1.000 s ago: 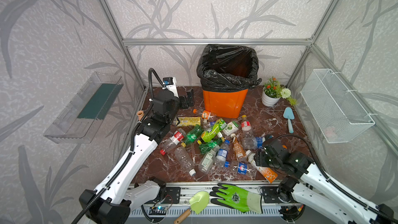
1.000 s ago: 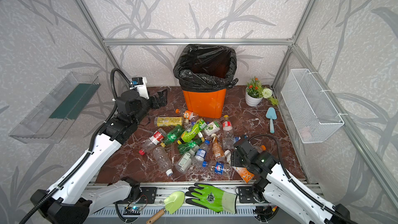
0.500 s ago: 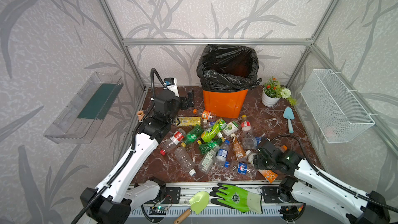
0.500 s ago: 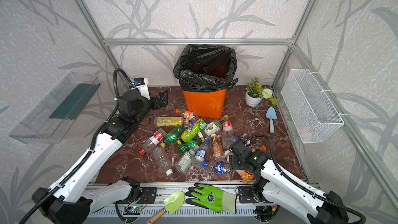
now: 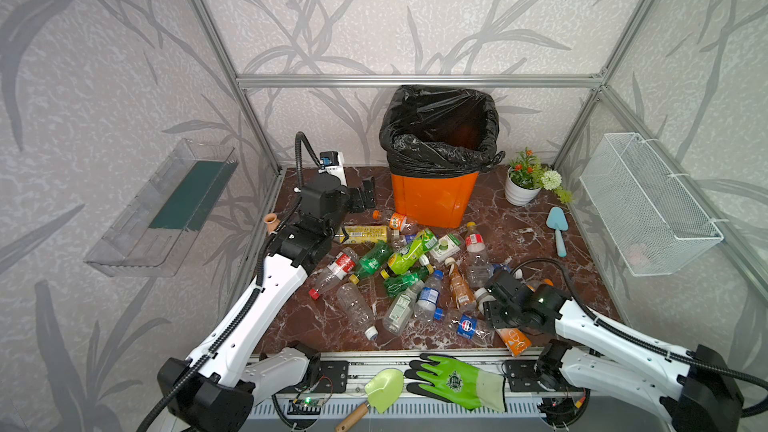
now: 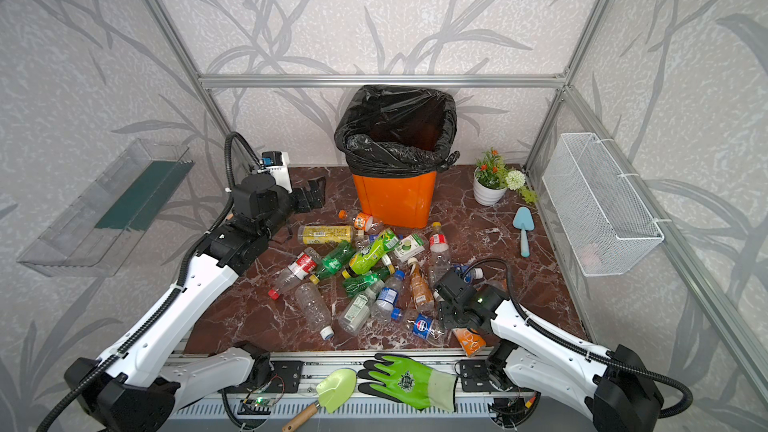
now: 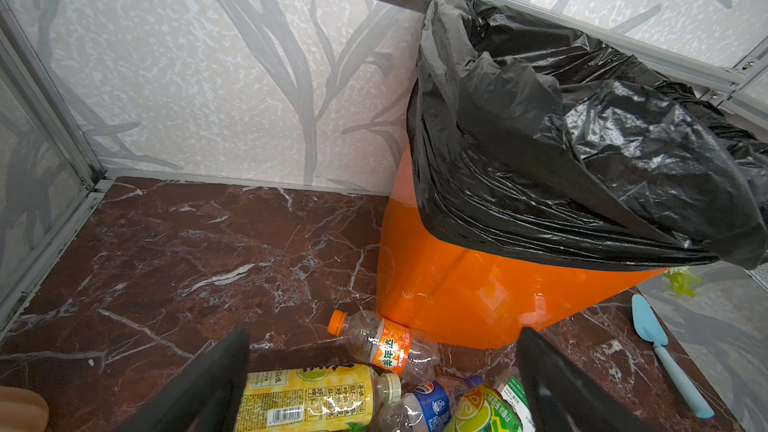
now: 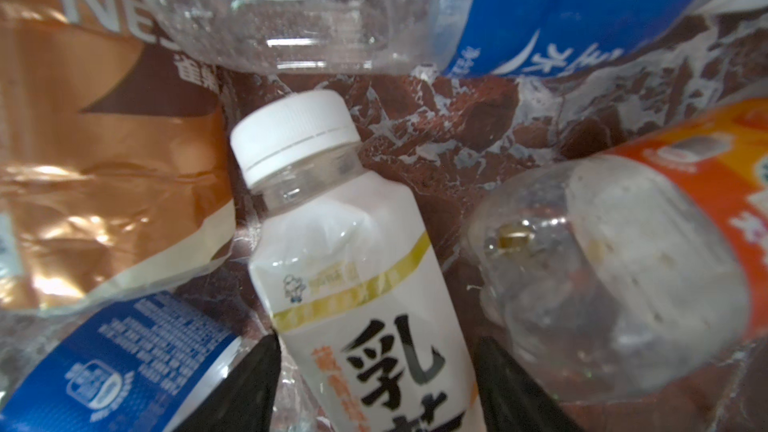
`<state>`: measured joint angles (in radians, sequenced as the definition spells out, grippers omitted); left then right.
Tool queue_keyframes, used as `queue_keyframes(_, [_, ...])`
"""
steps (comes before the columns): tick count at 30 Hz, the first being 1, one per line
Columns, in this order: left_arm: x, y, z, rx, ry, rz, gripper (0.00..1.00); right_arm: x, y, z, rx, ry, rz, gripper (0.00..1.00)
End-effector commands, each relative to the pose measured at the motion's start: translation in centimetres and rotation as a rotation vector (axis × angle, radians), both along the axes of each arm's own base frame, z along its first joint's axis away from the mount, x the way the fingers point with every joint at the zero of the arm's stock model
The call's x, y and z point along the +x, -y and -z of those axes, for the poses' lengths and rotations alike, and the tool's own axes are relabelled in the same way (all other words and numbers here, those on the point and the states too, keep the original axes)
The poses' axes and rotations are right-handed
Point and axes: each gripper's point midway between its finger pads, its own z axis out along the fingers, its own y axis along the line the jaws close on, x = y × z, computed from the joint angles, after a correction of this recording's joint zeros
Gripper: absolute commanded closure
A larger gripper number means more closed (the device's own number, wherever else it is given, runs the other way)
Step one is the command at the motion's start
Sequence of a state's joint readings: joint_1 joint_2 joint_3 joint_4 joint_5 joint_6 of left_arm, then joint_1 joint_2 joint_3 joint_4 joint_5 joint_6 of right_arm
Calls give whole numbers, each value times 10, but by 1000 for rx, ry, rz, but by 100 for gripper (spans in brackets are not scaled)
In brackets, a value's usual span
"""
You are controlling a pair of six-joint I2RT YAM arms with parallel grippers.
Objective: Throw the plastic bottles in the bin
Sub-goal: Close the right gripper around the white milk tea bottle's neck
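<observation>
Step in hand: the pick-up. The right gripper (image 8: 376, 340) is down in the heap of plastic bottles (image 5: 409, 251), well out in front of the bin (image 5: 432, 197).
Right gripper: still part open around the white-capped bottle (image 8: 353, 276), with a black finger at each flank of its body. By my read the bottle is not yet raised off the desk (image 5: 519, 238).
Left gripper (image 5: 365, 197): released, jaws wide, nothing between them. It hangs just beside the bin's left wall.
Bottles: strewn lying down in front of the bin. The orange-label bottle (image 7: 388, 347) lies right at the bin's foot.
Bin: mouth open and facing up. The inside is too dark to tell what it holds.
Next move: close on the bottle, lift clear of the neighbours crowding in, carry well up over that tall rim, and only then let go above the mouth.
Risk: thin walls may buckle or slip in the grip, I'd judge.
Materials: the bottles are thin clear plastic, dented, with glossy wrap labels. The one between the right fingers has a smooth white sleeve and a ribbed screw cap.
Neighbour: a copper-label bottle (image 8: 104, 160), its foil-like label crinkled.
Bin make: smooth orange plastic, with a shiny, creased black bag (image 7: 582, 139) draped over the rim.
Desk: polished red-brown marble with white veins.
</observation>
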<state>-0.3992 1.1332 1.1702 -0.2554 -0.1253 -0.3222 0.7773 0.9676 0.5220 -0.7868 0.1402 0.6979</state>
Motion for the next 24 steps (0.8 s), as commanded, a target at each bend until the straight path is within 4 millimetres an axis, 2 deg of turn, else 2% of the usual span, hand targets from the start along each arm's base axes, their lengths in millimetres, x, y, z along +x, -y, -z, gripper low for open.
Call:
queue_keyframes(1, [2,-1,2,20,-7,2,1,5,-1,0,-24,18,-16,26])
queue_keyframes(9, [4,0,8,27,-22,5,1,11,-4,5,-62,12,-44,28])
queue_keyframes(17, [6,0,12,31,-35,9,1,17,-10,1,-33,42,-51,47])
queue_keyframes(24, [6,0,14,33,-44,11,1,22,-11,-13,-20,108,-105,51])
